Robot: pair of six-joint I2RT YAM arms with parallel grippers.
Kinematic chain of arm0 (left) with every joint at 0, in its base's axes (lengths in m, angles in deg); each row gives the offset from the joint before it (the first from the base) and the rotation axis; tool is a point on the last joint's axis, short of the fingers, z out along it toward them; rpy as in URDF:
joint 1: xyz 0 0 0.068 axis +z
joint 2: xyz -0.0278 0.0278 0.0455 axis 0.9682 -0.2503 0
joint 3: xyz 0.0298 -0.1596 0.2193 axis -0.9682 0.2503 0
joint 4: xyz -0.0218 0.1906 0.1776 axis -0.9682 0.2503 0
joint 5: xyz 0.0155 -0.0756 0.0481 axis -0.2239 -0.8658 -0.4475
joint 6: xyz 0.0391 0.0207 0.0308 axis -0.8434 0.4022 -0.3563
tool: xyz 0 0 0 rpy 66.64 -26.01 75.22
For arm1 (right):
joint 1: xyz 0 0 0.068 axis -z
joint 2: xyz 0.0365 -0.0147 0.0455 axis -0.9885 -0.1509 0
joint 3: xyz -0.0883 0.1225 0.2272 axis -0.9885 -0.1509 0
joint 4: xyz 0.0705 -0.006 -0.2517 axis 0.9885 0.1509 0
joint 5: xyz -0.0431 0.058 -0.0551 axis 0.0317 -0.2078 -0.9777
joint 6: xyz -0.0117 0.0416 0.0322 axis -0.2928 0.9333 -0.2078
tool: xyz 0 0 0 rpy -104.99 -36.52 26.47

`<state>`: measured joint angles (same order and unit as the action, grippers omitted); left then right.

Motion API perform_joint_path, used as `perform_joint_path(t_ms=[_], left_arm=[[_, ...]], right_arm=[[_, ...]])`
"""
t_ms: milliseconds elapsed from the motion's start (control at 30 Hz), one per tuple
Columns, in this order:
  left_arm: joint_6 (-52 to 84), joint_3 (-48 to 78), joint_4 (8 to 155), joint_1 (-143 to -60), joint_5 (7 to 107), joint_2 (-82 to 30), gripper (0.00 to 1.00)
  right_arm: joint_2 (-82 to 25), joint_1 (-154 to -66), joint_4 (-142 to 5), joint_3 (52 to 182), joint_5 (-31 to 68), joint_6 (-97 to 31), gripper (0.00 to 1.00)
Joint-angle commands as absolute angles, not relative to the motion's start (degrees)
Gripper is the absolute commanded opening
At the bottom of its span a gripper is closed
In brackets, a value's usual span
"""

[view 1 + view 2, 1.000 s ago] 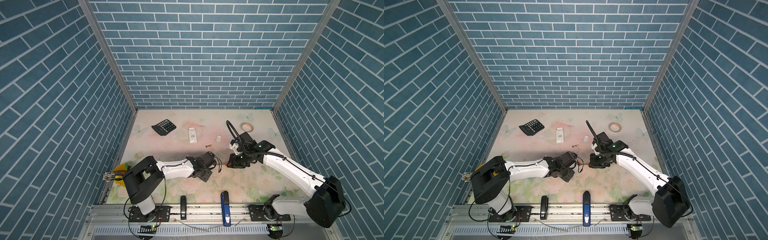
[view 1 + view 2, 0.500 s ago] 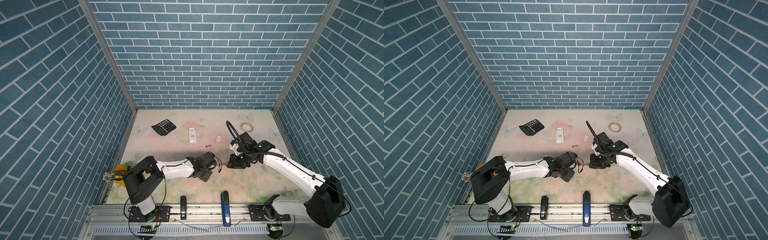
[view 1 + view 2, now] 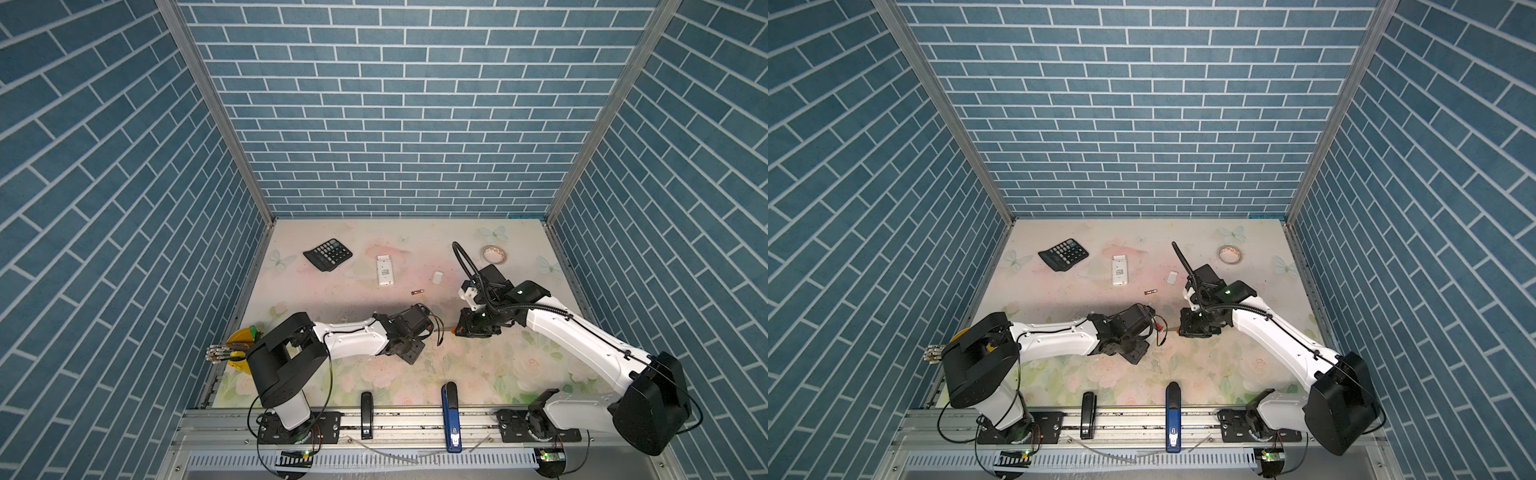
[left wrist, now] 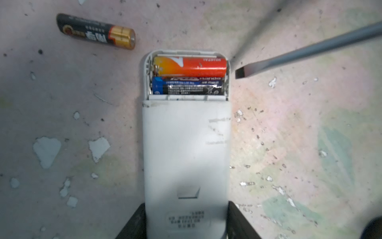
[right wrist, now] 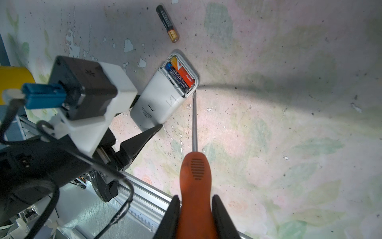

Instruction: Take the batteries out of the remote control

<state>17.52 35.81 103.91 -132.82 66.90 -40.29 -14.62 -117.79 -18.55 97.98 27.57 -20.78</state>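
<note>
The white remote control (image 4: 186, 144) lies back-up on the table with its battery bay uncovered. My left gripper (image 4: 186, 207) is shut on its lower end. Two batteries sit side by side in the bay, an orange one (image 4: 190, 67) and a blue-black one (image 4: 187, 87). A third, black-and-gold battery (image 4: 96, 31) lies loose on the table beyond the remote. My right gripper (image 5: 196, 198) is shut on an orange-handled screwdriver (image 5: 195, 175). The flat tip (image 4: 241, 73) hovers just beside the bay's edge, at the end of the orange battery, not touching it.
Further back lie a black calculator (image 3: 328, 254), a second white remote (image 3: 385, 270), a small white cover piece (image 3: 437, 277) and a tape roll (image 3: 494, 254). A black stapler (image 3: 365, 419) and a blue one (image 3: 451, 415) rest on the front rail. A yellow holder (image 3: 241, 345) stands at the left edge.
</note>
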Motion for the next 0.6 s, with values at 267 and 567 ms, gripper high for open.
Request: perform_joint_path(t_ms=[267,567], left_arm=[[16.61,38.73,107.02,-134.69,63.51,-44.39,0.32],[16.69,38.82,107.06,-134.8,63.7,-44.21,0.32]], right_arm=[[-14.25,-117.47,-16.51,102.23,27.09,-22.89,0.0],[-15.26,-117.36,-18.16,101.47,27.55,-23.1,0.0]])
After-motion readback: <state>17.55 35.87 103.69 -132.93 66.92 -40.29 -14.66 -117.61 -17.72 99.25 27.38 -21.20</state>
